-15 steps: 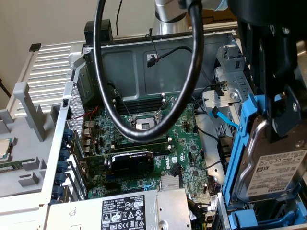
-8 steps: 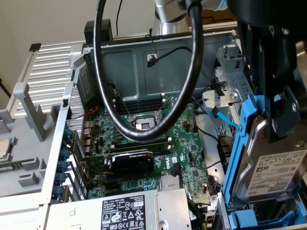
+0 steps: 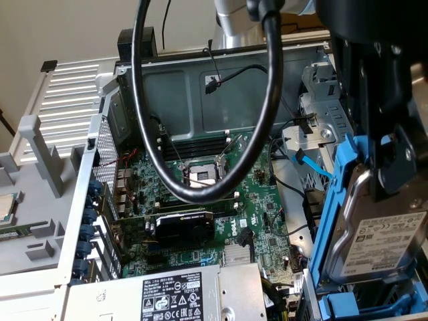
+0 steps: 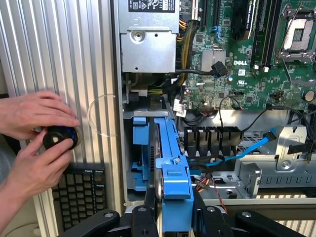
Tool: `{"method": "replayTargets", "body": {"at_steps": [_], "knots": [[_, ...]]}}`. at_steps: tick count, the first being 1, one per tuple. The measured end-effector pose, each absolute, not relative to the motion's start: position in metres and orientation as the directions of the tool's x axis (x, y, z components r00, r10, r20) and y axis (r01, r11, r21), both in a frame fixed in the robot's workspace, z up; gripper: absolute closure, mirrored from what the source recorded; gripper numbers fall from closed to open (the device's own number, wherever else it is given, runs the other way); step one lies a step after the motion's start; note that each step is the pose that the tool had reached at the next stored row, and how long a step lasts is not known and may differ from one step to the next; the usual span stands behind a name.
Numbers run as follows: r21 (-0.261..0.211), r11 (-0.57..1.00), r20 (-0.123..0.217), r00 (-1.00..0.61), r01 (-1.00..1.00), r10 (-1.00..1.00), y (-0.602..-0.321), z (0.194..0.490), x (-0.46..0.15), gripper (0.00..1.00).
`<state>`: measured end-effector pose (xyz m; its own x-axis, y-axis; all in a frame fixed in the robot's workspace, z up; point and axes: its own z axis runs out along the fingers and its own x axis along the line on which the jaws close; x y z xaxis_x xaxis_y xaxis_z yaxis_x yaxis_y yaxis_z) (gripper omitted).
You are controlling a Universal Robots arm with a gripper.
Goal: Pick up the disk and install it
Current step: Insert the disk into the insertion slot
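Note:
The disk, a silver-grey drive with a white barcode label in bright blue rails, hangs on edge at the exterior view's right. My gripper comes down on it from above and is shut on the disk. In the wrist view the disk is edge-on, and my gripper has a black finger on each side of its blue rail. It hovers just over the blue drive bay at the corner of the open computer case, beside the power supply.
A grey power supply box and the green motherboard lie inside the case. A thick black cable loops over the board. A blue cable crosses near the bay. A person's hands hold a black knob beside a keyboard.

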<state>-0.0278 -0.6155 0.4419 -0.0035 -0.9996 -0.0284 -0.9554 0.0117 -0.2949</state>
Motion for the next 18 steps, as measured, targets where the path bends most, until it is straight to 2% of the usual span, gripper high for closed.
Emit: {"method": "replayTargets", "body": {"at_steps": [18], "knots": [[-0.296, 0.012, -0.030, -0.003, -0.955, -1.000, -0.6154, 0.4416, -0.0275, 0.63]]}}
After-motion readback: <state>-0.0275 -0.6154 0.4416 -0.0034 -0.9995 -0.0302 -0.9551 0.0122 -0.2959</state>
